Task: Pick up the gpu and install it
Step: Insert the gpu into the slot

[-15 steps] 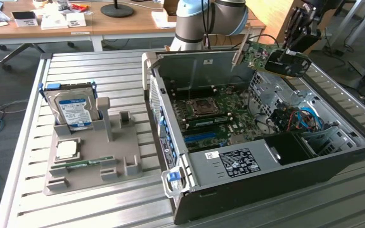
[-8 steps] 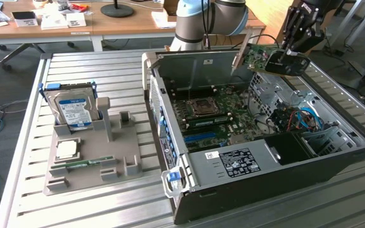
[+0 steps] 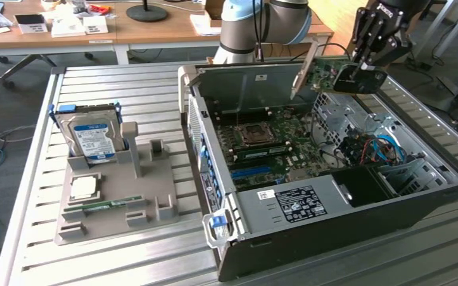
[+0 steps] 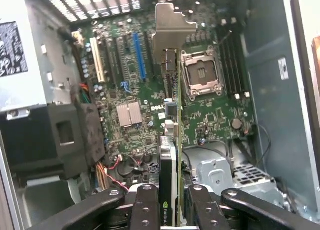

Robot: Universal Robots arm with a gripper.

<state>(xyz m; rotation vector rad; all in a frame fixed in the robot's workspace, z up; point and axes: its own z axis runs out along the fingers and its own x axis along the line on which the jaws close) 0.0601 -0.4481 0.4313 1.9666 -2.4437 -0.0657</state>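
The gpu (image 3: 322, 70) is in my pincer (image 3: 358, 78), in the upper right of the exterior view, held in the air above the open computer case (image 3: 420, 208) near its back wall. My jaws are clamped on the gpu, one finger (image 4: 145, 206) pressed to each flat side. In the wrist view I look along the card's thin edge (image 4: 170, 155): a green board with a dark face, and at its far end the long silvery bracket (image 4: 172, 28), flat, with a bent tab. The card hangs clear of the green motherboard (image 3: 281, 143) and touches no slot.

The motherboard lies flat in the case. It carries a square metal processor socket (image 3: 254, 134), rows of small parts, and a blue slot (image 4: 138, 55) among black ones. The grey metal box of the power supply (image 3: 293, 202) bears a black label at the lower middle of the exterior view. Blue cables (image 3: 384, 149) curl in the drive bay at the right.

At the exterior view's left, well apart from the case, a grey moulded holder (image 3: 126, 196) props a silver hard drive (image 3: 92, 140) upright, with a square chip (image 3: 83, 187) and a narrow green memory stick (image 3: 105, 205) lying on it. Everything rests on a table (image 3: 117, 83) of ribbed aluminium slats. Beyond it, along the top of the frame, stand wooden desks (image 3: 157, 30) with papers, and grey floor shows beneath them.
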